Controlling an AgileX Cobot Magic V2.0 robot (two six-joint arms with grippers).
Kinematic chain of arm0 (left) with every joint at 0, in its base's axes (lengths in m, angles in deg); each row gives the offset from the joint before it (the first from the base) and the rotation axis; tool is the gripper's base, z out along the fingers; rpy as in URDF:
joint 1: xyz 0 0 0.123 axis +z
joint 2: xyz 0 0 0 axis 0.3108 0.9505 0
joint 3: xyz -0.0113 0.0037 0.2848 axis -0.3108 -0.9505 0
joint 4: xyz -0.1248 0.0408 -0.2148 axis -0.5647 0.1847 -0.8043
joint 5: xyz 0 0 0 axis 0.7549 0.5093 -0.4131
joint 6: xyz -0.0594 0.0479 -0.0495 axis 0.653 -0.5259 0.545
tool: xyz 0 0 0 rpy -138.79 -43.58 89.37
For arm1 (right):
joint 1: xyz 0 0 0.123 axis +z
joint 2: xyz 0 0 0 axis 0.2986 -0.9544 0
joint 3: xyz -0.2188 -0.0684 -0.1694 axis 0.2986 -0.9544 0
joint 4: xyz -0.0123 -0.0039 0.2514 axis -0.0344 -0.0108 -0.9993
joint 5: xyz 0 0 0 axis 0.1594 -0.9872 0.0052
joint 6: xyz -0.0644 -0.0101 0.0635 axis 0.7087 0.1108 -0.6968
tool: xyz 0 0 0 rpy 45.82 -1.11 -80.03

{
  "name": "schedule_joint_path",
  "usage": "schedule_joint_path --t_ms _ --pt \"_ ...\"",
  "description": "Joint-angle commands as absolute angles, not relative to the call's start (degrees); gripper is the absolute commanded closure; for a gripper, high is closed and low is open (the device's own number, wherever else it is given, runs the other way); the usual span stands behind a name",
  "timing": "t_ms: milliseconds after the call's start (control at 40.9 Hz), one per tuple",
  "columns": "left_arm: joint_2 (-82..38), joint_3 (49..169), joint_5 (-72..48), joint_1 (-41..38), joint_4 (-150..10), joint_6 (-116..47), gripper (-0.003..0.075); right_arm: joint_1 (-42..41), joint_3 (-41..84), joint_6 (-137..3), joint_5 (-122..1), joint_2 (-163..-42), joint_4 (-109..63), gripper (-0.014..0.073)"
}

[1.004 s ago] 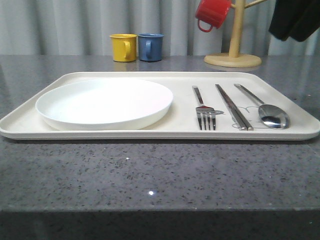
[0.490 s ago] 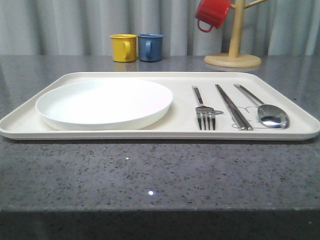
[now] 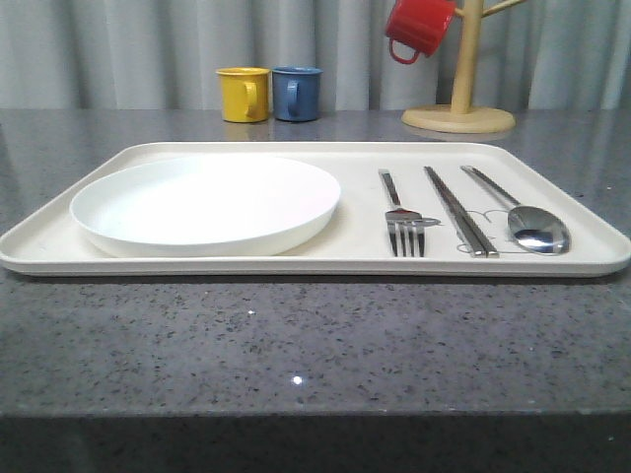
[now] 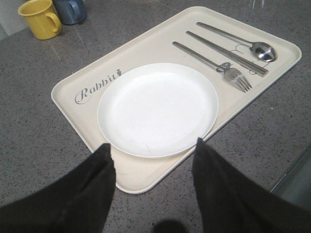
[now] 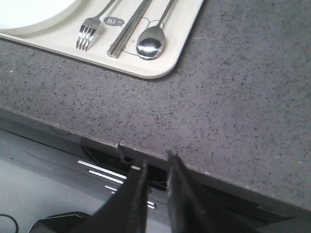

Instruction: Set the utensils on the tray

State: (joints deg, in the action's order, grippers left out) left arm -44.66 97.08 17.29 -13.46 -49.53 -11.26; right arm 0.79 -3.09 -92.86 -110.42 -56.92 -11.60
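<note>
The front camera sat low at the grey speckled counter's (image 3: 296,345) near edge, facing 12 o'clock across the cream rectangular tray (image 3: 552,264). The left wrist camera looked steeply down from higher up. The right wrist camera hung beyond the counter edge; all shared the silver utensils (image 5: 126,34).

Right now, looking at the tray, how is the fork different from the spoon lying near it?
The fork ends in four tines, while the spoon ends in a rounded oval bowl. The fork lies next to the white plate; the spoon lies nearest the tray's right edge, with the chopsticks between the two. Both are shiny silver metal, lie flat on the tray, and have their working ends toward the front.
</note>
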Motion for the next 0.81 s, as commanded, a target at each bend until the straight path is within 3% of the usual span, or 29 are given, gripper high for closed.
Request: schedule_joint_path --t_ms 0,24,220,783 --pt "-44.59 98.61 12.47 -13.68 -50.26 -10.73 0.0392 0.92 -2.26 -92.19 -106.74 -56.24 -10.99 0.064" --pt "-44.59 98.61 12.47 -13.68 -50.26 -10.73 0.0423 0.92 -2.26 -92.19 -106.59 -56.11 -10.96 0.0669" --pt "-44.59 98.61 12.6 -13.68 -50.26 -10.73 0.0741 0.85 -2.26 -92.19 -106.97 -56.16 -10.89 0.0662" --pt "-45.73 98.07 11.95 -13.68 -50.26 -10.73 0.0738 0.85 -2.26 -92.19 -107.2 -56.16 -10.94 0.0662"
